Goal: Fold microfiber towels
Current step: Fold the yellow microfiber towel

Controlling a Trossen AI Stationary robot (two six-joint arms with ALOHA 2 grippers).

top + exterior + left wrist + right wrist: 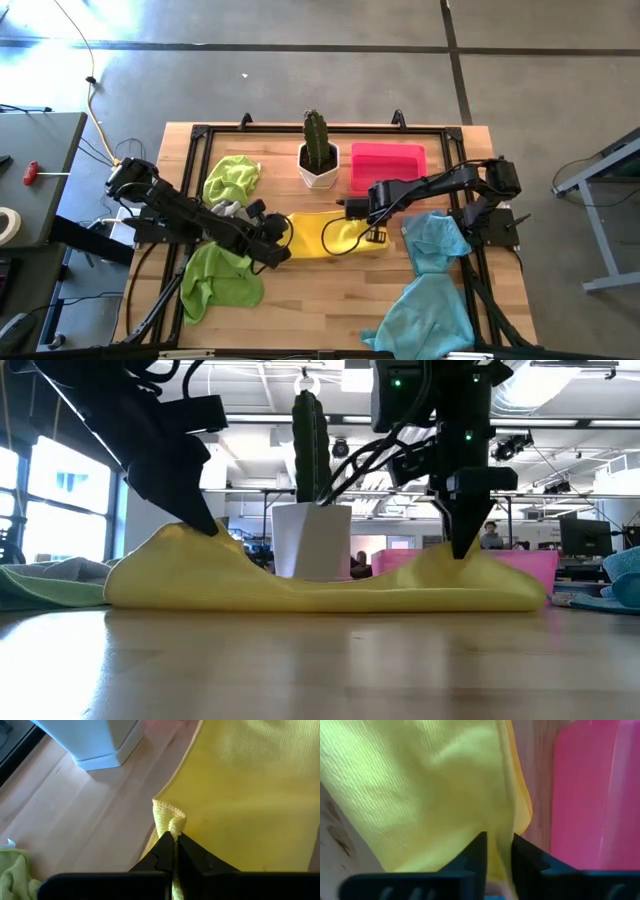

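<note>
Starting at nine o'clock on the surface (330, 290), I had one lime green towel (231, 178) bunched toward ten o'clock and another (218, 280) heaped toward eight, both parked out of the way with a grey towel (228, 210) between them. My left gripper (283, 238) sat just left of centre, its jaws pinched tight on one corner of the yellow towel (335, 234), so that end stood up off the wood as a small peak. The yellow towel lay at the centre, held up at both ends between both arms, its middle sagging slack onto the table. At twelve o'clock stood the potted cactus (317, 152), with the pink tray (388, 167) at one o'clock, clear of the work. My right gripper (375, 214) straddled the towel's opposite edge with a narrow gap between its jaws and cloth in that gap; whether it gripped or was letting go, I could not tell. The light blue towels (430, 280) waited at four o'clock.
</note>
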